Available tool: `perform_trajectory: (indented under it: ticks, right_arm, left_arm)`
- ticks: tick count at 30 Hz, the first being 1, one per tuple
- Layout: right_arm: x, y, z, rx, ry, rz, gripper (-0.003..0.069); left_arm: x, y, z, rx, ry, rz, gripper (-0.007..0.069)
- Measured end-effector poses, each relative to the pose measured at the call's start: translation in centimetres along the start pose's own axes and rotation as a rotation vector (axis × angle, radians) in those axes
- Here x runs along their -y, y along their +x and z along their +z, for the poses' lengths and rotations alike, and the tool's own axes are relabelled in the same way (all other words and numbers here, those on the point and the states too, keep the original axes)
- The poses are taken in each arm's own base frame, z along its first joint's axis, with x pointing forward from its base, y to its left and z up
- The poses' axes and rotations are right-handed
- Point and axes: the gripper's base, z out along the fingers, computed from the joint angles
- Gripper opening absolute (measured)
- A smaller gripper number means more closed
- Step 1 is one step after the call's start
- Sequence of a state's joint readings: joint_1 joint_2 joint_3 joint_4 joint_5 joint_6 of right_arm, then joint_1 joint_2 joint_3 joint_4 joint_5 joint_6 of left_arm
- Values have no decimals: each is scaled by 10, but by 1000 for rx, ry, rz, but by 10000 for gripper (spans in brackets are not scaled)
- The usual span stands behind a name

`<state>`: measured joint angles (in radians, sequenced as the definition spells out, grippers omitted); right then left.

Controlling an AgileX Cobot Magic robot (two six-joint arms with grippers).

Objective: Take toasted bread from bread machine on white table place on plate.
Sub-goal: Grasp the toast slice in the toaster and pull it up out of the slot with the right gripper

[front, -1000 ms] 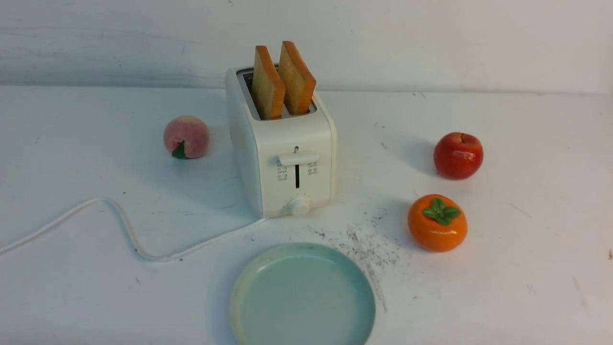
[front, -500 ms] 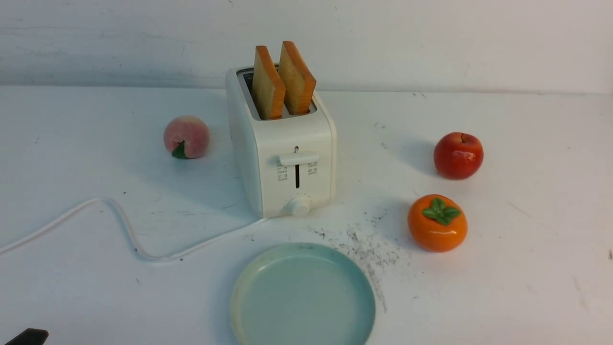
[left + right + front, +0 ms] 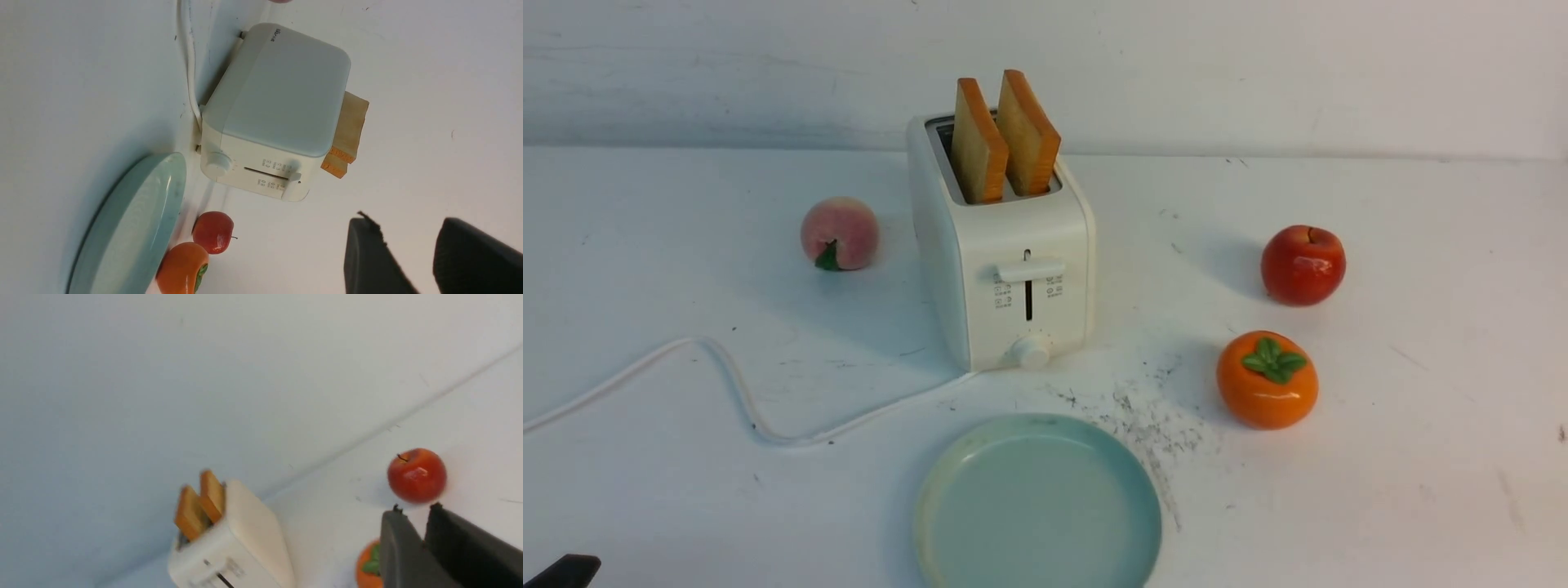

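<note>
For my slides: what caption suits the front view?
Two toast slices upright in white toaster, empty teal plate in front.

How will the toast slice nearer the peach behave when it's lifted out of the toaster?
The left slice looks thick and flat-faced, so probably stiff rather than floppy. It stands well clear of the toaster, so it should lift out easily. Its narrow crust edge suggests it would tip over if stood upright on the plate.

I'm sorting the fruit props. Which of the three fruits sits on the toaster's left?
The peach, pink with a green leaf, alone left of the toaster; the apple and persimmon sit right.
</note>
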<state>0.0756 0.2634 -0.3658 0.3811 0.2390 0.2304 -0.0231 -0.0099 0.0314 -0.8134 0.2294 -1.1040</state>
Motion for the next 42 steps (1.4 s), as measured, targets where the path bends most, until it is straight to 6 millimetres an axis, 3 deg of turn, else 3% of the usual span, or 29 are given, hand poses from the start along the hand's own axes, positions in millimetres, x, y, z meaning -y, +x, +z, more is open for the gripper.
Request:
perform_trajectory:
  ticks: [3, 6, 7, 9, 10, 13, 18, 19, 20, 21, 24, 25, 28, 35, 42]
  right_arm:
    - [-9, -10, 27, -249, 93, -115, -4]
    - [-12, -15, 51, -492, 183, -177, -17]
    - [-10, -14, 71, -692, 260, -198, -17]
    - [-8, -13, 82, -789, 294, -199, -17]
    - [-6, -10, 99, -909, 325, -191, -16]
    - [-24, -8, 135, -994, 174, -197, -13]
    - [-87, 3, 188, -935, -232, -299, -8]
    - [-92, 3, 194, -925, -256, -312, -8]
    - [-110, 9, 218, -897, -318, -362, -8]
    - [-112, 9, 221, -893, -323, -364, -8]
    - [-139, 16, 272, -844, -376, -467, -6]
    - [-140, 17, 275, -841, -376, -476, -6]
    - [-152, 19, 316, -806, -396, -516, 0]
    - [-169, 12, 350, -702, -427, -513, 67]
    - [-161, 27, 383, -570, -379, -444, 331]
  left_arm:
    - [0, 0, 0, 0, 0, 22, 238]
    - [0, 0, 0, 0, 0, 61, 238]
    - [0, 0, 0, 0, 0, 93, 238]
    - [0, 0, 0, 0, 0, 106, 238]
    - [0, 0, 0, 0, 0, 117, 238]
    - [0, 0, 0, 0, 0, 123, 238]
    - [0, 0, 0, 0, 0, 125, 238]
    - [0, 0, 0, 0, 0, 125, 238]
    - [0, 0, 0, -1, 0, 121, 238]
    - [0, 0, 0, -1, 1, 120, 238]
    - [0, 0, 0, -1, 0, 121, 238]
    - [0, 0, 0, -1, 0, 121, 238]
    - [0, 0, 0, -2, -1, 120, 238]
    - [-1, 1, 0, -9, -16, 125, 238]
    - [-2, 0, 0, -3, -25, 168, 238]
